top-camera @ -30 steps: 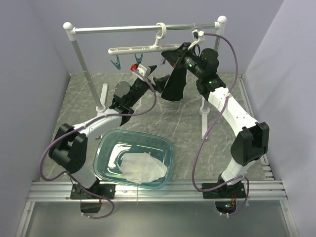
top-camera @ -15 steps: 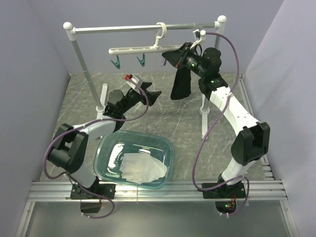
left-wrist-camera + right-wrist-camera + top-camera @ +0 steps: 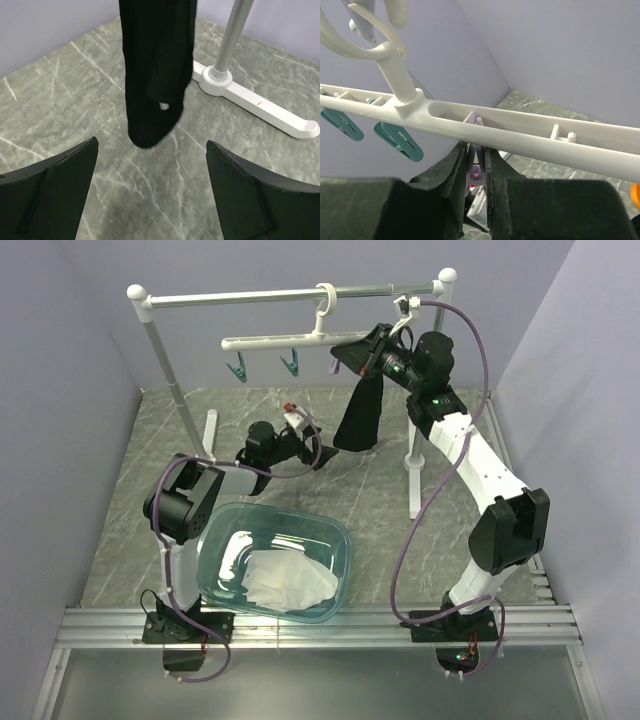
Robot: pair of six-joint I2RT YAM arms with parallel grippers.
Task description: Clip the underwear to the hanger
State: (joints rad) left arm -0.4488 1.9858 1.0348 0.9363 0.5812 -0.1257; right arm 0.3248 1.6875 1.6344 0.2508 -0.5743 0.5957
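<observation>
Over the last second the left fingers [image 3: 55, 195] let go of the underwear [image 3: 358, 415] and moved down, away from the hanger [image 3: 280, 339]. They hung low over the tabletop [image 3: 380, 500], spread wide with nothing between them, and faced the garment from a short way off.

The underwear dangled as one long black fold from the right part of the hanger bar, directly beneath the right fingers [image 3: 450, 180]. Its lower end hung free near the foot of the rack [image 3: 280, 297].

The right fingers were up against the underside of the bar, drawn close together with only a narrow slot between them. The purple peg [image 3: 476, 147] sat in that slot, so they appeared to be pinching it.

Because the garment stayed up once the left arm released it, the top edge was probably caught at that peg. Whether the peg alone gripped the fabric or the right fingers still carried it could not be told.

The two teal pegs [image 3: 237, 370] hung empty further left. The white cloth [image 3: 290, 580] lay untouched in the tub [image 3: 205, 540].
</observation>
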